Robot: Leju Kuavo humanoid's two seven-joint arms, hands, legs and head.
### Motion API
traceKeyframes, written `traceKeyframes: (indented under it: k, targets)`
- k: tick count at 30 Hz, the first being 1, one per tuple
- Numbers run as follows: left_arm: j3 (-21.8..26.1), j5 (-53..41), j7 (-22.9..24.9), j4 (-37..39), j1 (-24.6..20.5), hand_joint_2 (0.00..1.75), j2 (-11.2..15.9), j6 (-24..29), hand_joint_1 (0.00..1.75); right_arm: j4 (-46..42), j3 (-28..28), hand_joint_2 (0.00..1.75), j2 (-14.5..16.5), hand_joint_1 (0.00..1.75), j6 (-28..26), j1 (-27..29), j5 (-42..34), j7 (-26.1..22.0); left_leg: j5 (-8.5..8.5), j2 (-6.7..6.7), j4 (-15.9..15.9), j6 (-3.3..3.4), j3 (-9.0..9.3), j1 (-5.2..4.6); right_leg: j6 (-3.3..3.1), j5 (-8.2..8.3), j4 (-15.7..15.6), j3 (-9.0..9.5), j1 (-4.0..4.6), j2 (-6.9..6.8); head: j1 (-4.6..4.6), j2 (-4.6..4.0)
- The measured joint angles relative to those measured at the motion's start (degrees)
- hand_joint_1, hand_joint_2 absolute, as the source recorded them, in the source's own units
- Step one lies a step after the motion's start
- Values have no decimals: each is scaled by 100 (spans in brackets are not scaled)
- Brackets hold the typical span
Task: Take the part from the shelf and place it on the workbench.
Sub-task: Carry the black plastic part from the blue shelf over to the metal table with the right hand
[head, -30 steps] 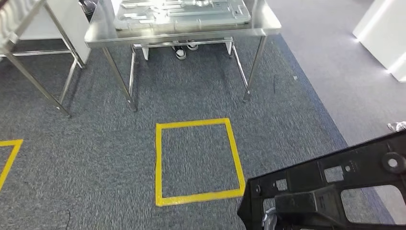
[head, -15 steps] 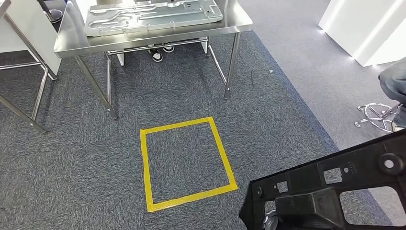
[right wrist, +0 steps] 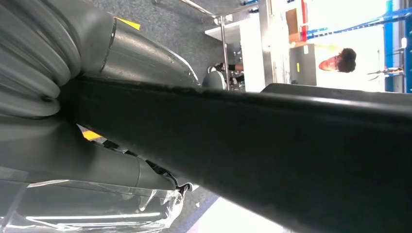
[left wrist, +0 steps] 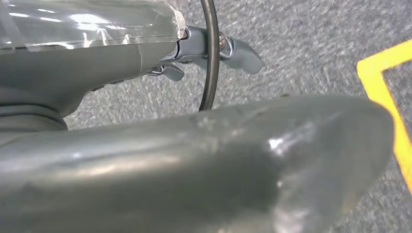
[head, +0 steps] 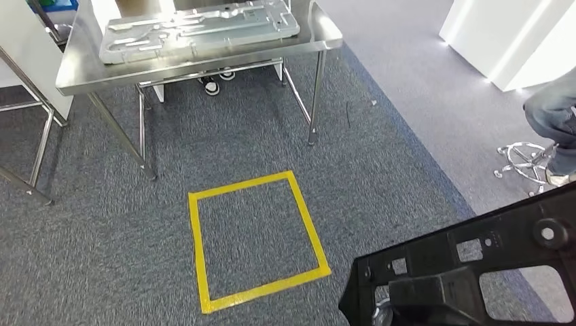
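Observation:
The black plastic part (head: 469, 272), a flat frame with cut-out windows and holes, fills the lower right of the head view. My right hand (right wrist: 97, 48) grips it from below, with the thumb over its dark edge (right wrist: 272, 145). The steel workbench (head: 319, 37) stands ahead at upper left, beyond a stretch of carpet, with a silver pressed metal panel (head: 197, 27) lying on it. My left hand (left wrist: 233, 51) hangs over the carpet with nothing in it, its fingers apart.
A yellow taped square (head: 255, 238) marks the carpet between me and the workbench. A second steel frame (head: 30, 153) stands at left. A person's shoes (head: 212, 85) show under the bench. A person's leg (head: 553, 115) and a stool base (head: 519, 159) are at right, near a white unit (head: 509, 41).
The whole picture has shifted left, so the camera has moved: bench and yellow square sit further left, and a person's leg and a stool base have come in at right. The part stays in my right hand.

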Motion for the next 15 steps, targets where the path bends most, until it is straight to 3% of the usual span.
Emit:
traceKeyframes:
  k: [3, 5, 8, 9, 10, 11, 13, 15]
  targets:
    - [15, -17, 4, 0, -10, 0, -1, 8, 0, 5, 11, 175, 0, 175, 20, 4, 16, 2, -34, -13, -76, 81, 36, -8, 92, -33, -5, 9, -7, -1, 0, 0]
    - [29, -41, 5, 0, -9, 0, -2, 22, 0, 16, 12, 175, 0, 175, 6, 3, 108, 3, -23, -19, -138, 143, 78, 24, 146, -177, 222, -83, -21, -34, 0, 0]
    - [57, -64, 4, 0, -17, 0, -1, 46, 0, 65, 12, 175, 0, 175, -111, 4, 331, 16, -48, -39, -169, 195, 122, 32, 207, -603, 1296, -696, -39, -66, 1, 0]
    - [66, -68, 5, 0, -17, 0, -1, 49, 0, 87, 13, 175, 0, 175, -131, 5, 370, 21, -67, -58, -169, 197, 141, 31, 219, -631, 1569, -892, -44, -69, 1, 0]
    - [72, -69, 5, 0, -15, 0, -1, 50, 0, 108, 13, 175, 0, 175, -139, 6, 386, 25, -91, -87, -168, 194, 171, 32, 223, -541, 1642, -995, -49, -70, 1, 0]
    - [76, -72, 6, 0, -14, 0, -1, 50, 0, 125, 14, 175, 0, 175, -141, 7, 396, 26, -118, -121, -168, 184, 213, 32, 220, -340, 1491, -983, -53, -68, 1, 0]
    - [78, -78, 5, 1, -15, 0, -6, 50, 0, 146, 14, 175, 0, 175, -142, 9, 400, 27, -180, -201, -170, 154, 297, 34, 187, 151, 777, -729, -65, 31, 2, 0]
    - [78, -82, 5, 1, -30, 0, -11, 50, 0, 159, 15, 175, -1, 175, -143, 15, 401, 27, -228, -284, -162, 99, 308, 27, 150, 356, 236, -530, -62, 182, 1, 0]
